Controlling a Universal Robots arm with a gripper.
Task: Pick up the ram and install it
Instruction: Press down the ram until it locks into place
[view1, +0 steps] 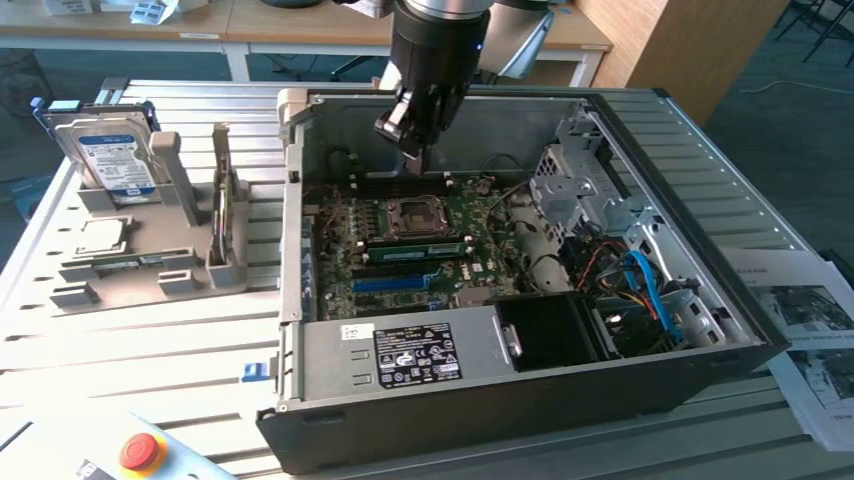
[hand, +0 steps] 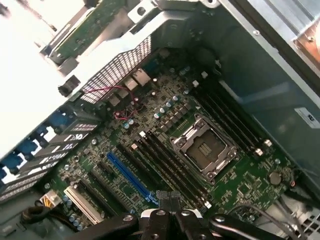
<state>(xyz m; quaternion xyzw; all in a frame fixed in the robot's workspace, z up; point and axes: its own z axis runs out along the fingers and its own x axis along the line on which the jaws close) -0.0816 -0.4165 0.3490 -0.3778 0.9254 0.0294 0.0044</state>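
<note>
Arm is parked over the open PC case (view1: 534, 405) with the gripper (view1: 416, 155) pinched fully closed and holding nothing. In the wrist view the gripper (hand: 170, 200) hangs above the motherboard (hand: 240, 185), over the end of the black memory slots (hand: 170, 165) that run next to the empty CPU socket (hand: 202, 147).

The ram (view1: 220, 195) is in the case. It's standing on its edge in a motherboard slot, just in front of the CPU socket in the exterior view. From the wrist camera you can see a larger card in the grey holder on the desk, as a green board (hand: 92, 25) past the case's rear panel. The hard drive (view1: 114, 155) stands in the same holder further to the exterior view's left, and the square CPU chip (view1: 100, 235) lies flat in front of the drive.

Room-wise, the space over the motherboard (view1: 481, 215) around the socket (view1: 407, 215) is open from above. It's boxed in by the power supply (view1: 400, 355) at the near edge, the silver drive cage (view1: 587, 185) and cable mess on the exterior view's right, and the case wall on the holder side. The larger card has tall holder posts close on both sides, so it's only open upward. A red stop button (view1: 140, 452) sits at the desk's near corner, well apart from everything.
</note>
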